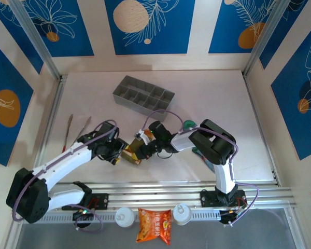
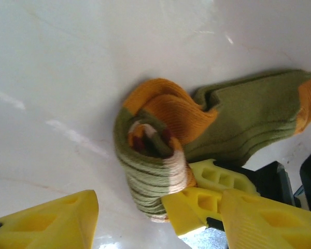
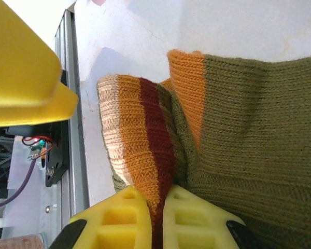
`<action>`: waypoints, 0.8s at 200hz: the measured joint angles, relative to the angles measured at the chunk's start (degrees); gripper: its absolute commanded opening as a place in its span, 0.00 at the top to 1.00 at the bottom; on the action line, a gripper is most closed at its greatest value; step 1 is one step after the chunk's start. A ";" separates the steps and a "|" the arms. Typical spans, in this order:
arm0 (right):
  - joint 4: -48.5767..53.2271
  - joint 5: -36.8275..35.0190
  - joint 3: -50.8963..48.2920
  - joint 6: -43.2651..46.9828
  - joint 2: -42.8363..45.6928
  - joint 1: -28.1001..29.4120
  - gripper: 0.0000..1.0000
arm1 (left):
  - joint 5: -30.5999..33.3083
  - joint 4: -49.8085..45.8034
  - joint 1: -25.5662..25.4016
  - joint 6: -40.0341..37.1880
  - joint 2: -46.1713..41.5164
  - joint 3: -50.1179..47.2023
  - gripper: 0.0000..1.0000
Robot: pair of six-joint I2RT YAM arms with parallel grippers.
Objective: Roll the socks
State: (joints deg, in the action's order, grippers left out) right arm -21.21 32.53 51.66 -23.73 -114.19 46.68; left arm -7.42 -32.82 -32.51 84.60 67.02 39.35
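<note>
The olive-brown sock (image 2: 238, 116) lies on the white table with its orange toe at the right, and its striped cuff end is wound into a tight roll (image 2: 153, 171). My right gripper (image 3: 158, 218) is shut on the roll's orange, maroon and cream cuff (image 3: 145, 135); its yellow fingers (image 2: 197, 199) press the roll's side in the left wrist view. My left gripper (image 2: 160, 225) stands open, the roll's near end between its spread fingers and untouched by them. From above, both grippers meet at the sock (image 1: 130, 154). A green object peeks out beside the right arm.
A grey compartment tray (image 1: 144, 95) stands at the back. Two thin tools (image 1: 78, 129) lie at the left. An orange snack packet (image 1: 154, 225) and two white round caps (image 1: 124, 216) sit by the front rail. The left gripper's finger (image 3: 20, 67) looms close in the right wrist view.
</note>
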 measured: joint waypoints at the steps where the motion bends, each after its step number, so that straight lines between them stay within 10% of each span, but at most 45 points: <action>1: 0.07 0.07 0.04 -0.02 -0.02 0.00 1.00 | 0.02 0.26 -0.17 -0.17 0.20 0.00 0.39; 118: 10.27 6.62 6.95 -1.40 -4.07 -1.86 1.00 | 3.74 13.64 -4.66 -0.74 7.82 -5.46 0.57; 160: 14.43 6.86 9.11 -0.48 -4.55 -2.03 1.00 | 4.52 9.07 -5.03 -0.37 14.67 -0.22 0.92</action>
State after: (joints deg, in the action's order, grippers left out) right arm -6.79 39.40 60.77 -24.21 -118.74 44.64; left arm -2.90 -23.75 -37.54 84.23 81.69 39.13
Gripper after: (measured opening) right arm 0.073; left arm 0.200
